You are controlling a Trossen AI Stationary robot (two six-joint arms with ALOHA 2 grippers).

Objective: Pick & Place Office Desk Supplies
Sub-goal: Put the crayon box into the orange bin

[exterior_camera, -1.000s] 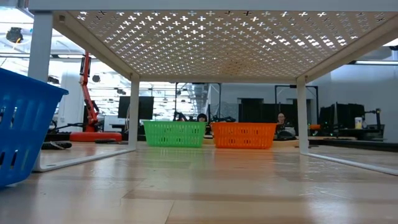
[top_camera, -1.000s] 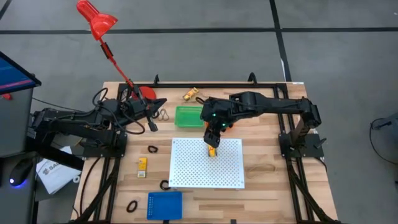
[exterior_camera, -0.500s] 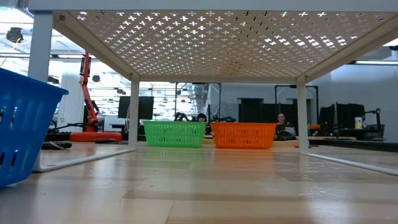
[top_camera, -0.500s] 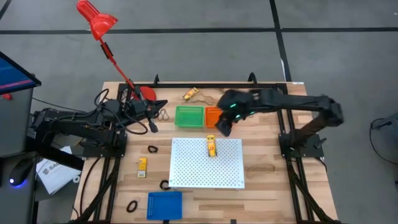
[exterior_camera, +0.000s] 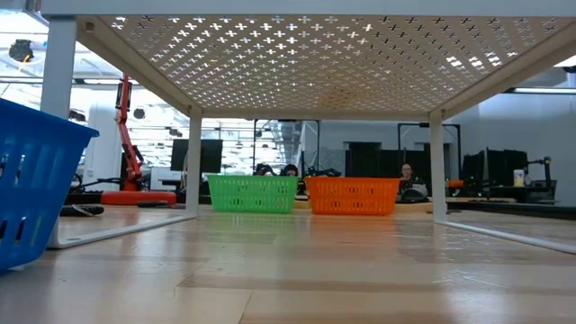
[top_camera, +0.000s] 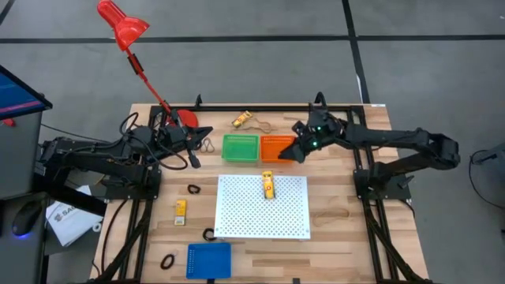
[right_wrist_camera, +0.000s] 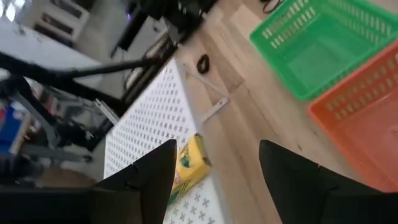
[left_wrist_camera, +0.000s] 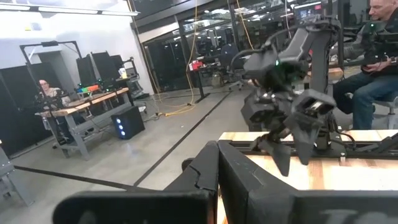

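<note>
One yellow block [top_camera: 268, 186] lies on the white perforated board [top_camera: 263, 229], the half-open right gripper [top_camera: 298, 150] empty above the orange basket [top_camera: 273, 147], left gripper [top_camera: 194, 161] shut, most supplies unsorted.

Right arm stretched low from right side toward back centre; right gripper [top_camera: 297, 151] angled down-left, fingers [right_wrist_camera: 155, 174] half open, nothing between. Left arm folded at back left; left gripper [top_camera: 195, 162] with fingers pressed together.
</note>
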